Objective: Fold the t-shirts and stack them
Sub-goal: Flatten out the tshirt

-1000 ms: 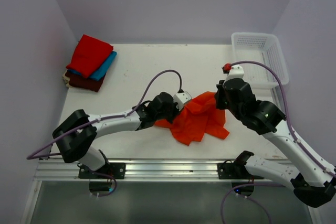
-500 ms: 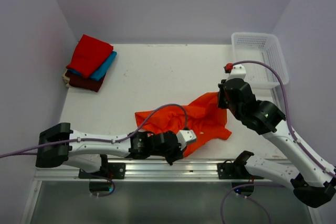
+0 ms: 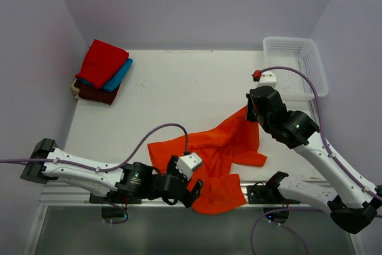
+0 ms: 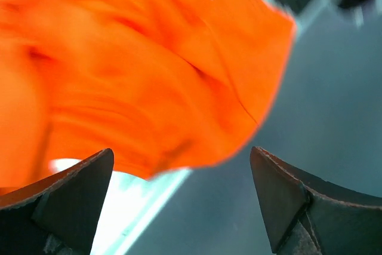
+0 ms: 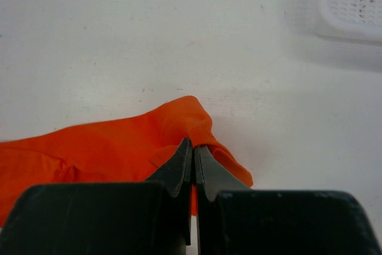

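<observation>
**STATUS: ORANGE T-SHIRT STRETCHED OUT, ONE END CLAMPED**

Take the white mesh basket [image 3: 296, 64] as the reference for every position below.

Locate the orange t-shirt [image 3: 221, 144] to the near-left of the basket, lying crumpled across the table [image 3: 179, 82]. Trace it from a raised end close to the basket to a low end draped over the aluminium rail [image 3: 65, 195], farthest from the basket.

Note the right gripper [image 5: 193, 153] just near-left of the basket, jaws pressed together on a raised fold of the orange t-shirt. Confirm in the right wrist view: cloth pinched between both fingertips, basket in the upper right corner.

Note the left gripper [image 4: 182, 149] well apart from the basket, at the shirt's low end by the rail, jaws spread wide. Read the left wrist view with care: blurred orange cloth ahead of the fingers [image 4: 65, 201], not between them.

Find the folded stack straight across to the left of the basket, well apart from it: red t-shirt [image 3: 101, 61] on top, turquoise t-shirt [image 3: 119, 76] beneath, maroon t-shirt [image 3: 95, 92] at the bottom.
</observation>
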